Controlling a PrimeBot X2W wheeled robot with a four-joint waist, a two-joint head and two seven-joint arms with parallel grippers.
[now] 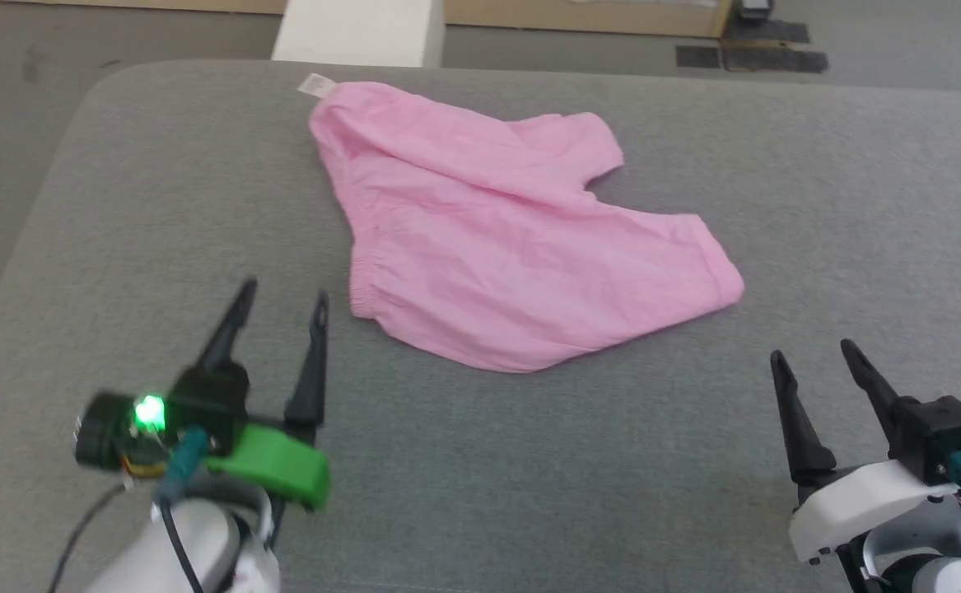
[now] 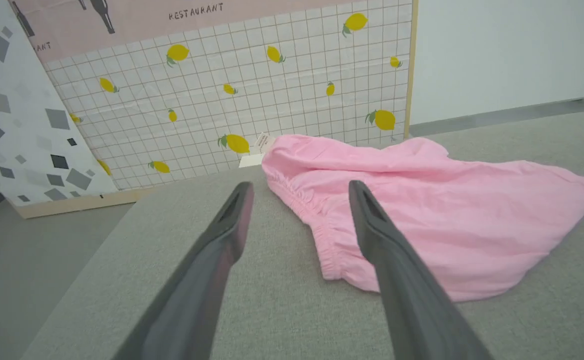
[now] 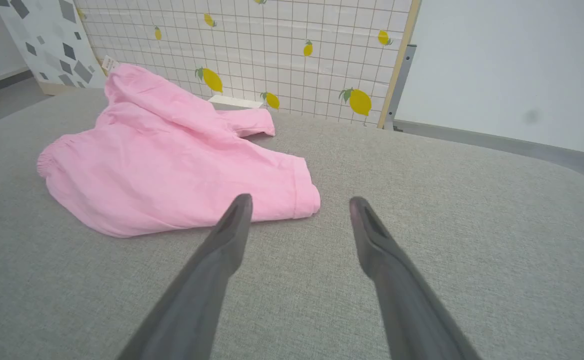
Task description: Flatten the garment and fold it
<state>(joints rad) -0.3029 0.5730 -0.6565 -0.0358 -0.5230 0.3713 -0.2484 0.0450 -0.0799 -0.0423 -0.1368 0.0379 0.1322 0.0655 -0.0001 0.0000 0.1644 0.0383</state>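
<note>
**Setting.** Grey cloth-covered table (image 1: pixel 529 461) with rounded corners. A lemon-printed grid panel (image 2: pixel 271 75) stood beyond its far edge.

**Item.** The garment (image 1: pixel 496 239), pink shorts, lay rumpled on the table ahead of both pairs of fingers and between them, closer to the left pair. Its gathered waistband (image 1: pixel 361 272) was just ahead of the left fingers (image 1: pixel 309 371), toward their inner side and apart from them. The white tag (image 1: pixel 316 83) sat at the far end. The nearer leg hem (image 3: pixel 304 187) was ahead of the right fingers (image 1: pixel 791 412), on their inner side, not touching.

**Fingers.** Both pairs were spread wide and held nothing.

**Assessment.** One pair faced each end of the cloth, probably so that waistband and hem could be taken together and drawn apart. Flattening appeared not yet begun, and no fold had been made.
</note>
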